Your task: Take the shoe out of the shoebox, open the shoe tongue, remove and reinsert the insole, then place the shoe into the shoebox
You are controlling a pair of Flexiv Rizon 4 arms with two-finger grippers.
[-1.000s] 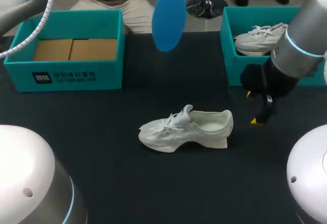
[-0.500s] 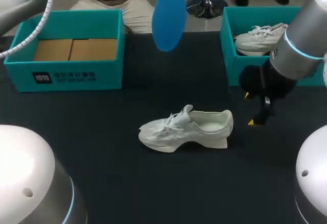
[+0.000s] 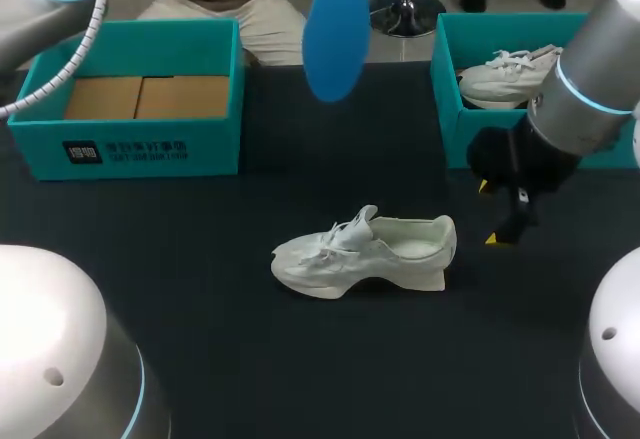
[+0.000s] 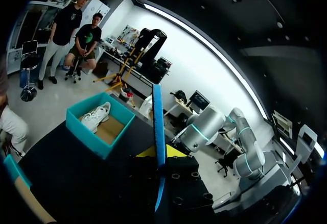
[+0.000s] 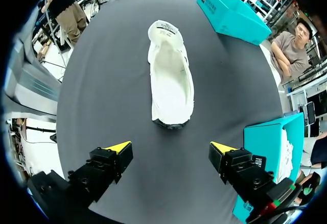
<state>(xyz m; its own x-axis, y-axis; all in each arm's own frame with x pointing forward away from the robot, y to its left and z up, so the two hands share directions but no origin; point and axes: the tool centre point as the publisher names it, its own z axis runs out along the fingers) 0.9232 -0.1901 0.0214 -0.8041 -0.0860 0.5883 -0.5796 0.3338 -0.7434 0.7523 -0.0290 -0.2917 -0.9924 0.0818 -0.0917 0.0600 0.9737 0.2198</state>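
Insole (image 3: 333, 29) nudged right, top cut off

Bright, even light (from overhead), faint shadow beneath shoe (image 3: 365, 254)

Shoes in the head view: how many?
2. One white sneaker lies on the table near its middle; a second sneaker sits in the right teal shoebox. The left shoebox shows only cardboard; none seems hidden.

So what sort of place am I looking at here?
Probably a robotics test bench, not a shop: the left gripper holds a blue insole aloft, the right gripper hangs open by a white shoe, and two teal shoeboxes sit on the dark table.
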